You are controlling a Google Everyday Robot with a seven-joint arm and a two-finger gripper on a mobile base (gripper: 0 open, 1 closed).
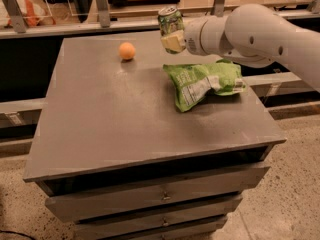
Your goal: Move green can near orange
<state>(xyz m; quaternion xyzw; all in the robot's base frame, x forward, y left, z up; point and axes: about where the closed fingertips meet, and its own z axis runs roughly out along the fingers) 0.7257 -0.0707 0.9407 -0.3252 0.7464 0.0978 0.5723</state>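
The green can, green-and-white with a silver top, is held in the air above the back of the grey table. My gripper is shut on the can's lower part, its pale fingers wrapping it, with the white arm reaching in from the right. The orange sits on the table at the back left, to the left of and below the can, apart from it.
A light-green chip bag lies on the table's right side, under the arm. The table has drawers at its front. A rail and shelving run behind the table's back edge.
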